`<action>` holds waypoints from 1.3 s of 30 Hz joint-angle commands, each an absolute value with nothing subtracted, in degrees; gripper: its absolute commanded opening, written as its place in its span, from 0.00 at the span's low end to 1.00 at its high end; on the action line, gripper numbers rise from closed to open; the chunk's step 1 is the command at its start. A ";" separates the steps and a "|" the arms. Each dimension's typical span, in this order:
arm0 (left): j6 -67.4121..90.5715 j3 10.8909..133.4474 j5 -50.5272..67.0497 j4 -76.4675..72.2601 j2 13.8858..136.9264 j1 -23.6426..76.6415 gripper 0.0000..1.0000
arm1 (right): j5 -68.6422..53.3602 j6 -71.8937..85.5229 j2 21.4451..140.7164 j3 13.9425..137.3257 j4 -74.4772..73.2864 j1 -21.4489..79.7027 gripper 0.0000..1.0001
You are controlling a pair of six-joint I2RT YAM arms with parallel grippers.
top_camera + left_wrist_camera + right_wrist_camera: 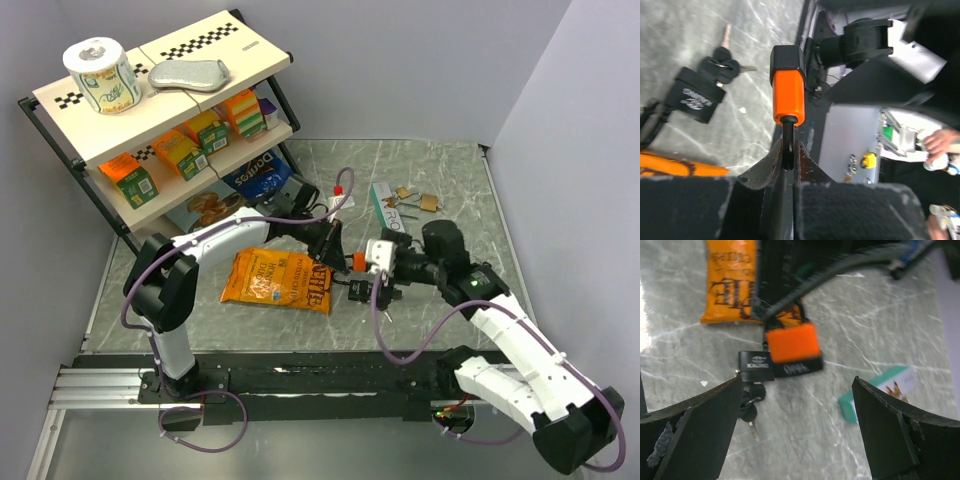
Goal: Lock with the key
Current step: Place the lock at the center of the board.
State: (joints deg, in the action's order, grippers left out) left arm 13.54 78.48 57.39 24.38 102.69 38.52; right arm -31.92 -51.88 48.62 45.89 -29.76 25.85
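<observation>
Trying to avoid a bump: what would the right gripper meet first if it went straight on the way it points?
Most likely the orange padlock, hanging by its shackle from the shut left gripper and centred ahead of the open right gripper. Depth is unclear.

Bright, even light; wrist views soft.
Glare whitens the bench at the right wrist view's left edge; the orange padlock smears with motion blur.

Left gripper pinched on padlock shackle; right gripper spread wide, facing it.
</observation>
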 commanded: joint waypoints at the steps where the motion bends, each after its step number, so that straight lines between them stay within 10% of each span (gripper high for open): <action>1: 16.44 79.89 61.53 22.23 100.90 39.64 0.01 | -28.66 -57.74 48.60 43.95 -24.53 32.16 0.94; 16: 16.44 79.45 61.00 22.59 100.46 40.52 0.01 | -21.45 -63.63 52.21 42.27 -22.85 37.35 0.63; 21: 16.17 79.45 60.47 22.68 100.28 40.52 0.09 | -19.52 -61.79 52.56 42.45 -22.59 37.35 0.33; 29: 16.00 77.08 59.33 21.18 97.83 40.08 0.43 | -20.65 -56.00 50.19 42.63 -27.50 33.85 0.10; 39: 12.24 71.19 43.29 14.51 86.50 31.47 0.98 | -27.07 -43.07 58.09 43.96 -39.90 -2.42 0.08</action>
